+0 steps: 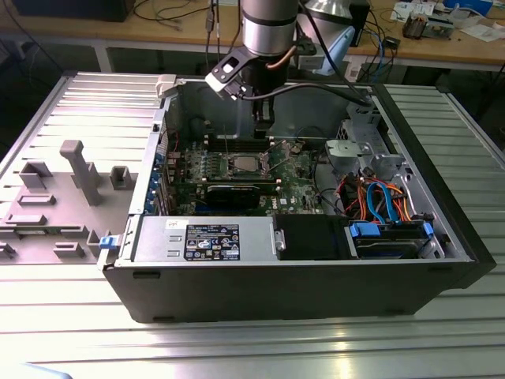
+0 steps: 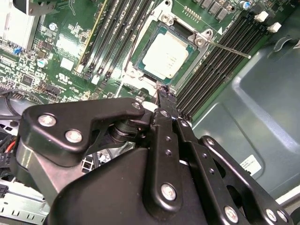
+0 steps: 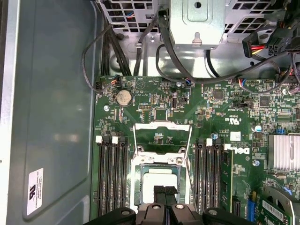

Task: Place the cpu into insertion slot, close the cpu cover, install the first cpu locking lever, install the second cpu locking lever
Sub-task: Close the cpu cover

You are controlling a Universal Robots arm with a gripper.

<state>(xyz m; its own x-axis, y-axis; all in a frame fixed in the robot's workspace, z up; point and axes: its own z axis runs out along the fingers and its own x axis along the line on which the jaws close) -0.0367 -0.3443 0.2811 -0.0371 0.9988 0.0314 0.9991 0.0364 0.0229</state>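
Inside an open desktop computer case (image 1: pixel 276 296) on a ribbed metal bench (image 1: pixel 237 351), the robot's gripper (image 3: pixel 164 188) hangs low over the green motherboard (image 3: pixel 211 112). Its two black fingers are drawn together, with nothing seen between them. Close by the fingertips, the chip (image 2: pixel 166 52) lies seated flat in its socket (image 3: pixel 139 185), between banks of memory slots (image 3: pixel 111 173). The silver cover (image 3: pixel 162 124) is swung open, clear of the chip. One thin locking lever (image 2: pixel 229 48) juts free across the memory slots.
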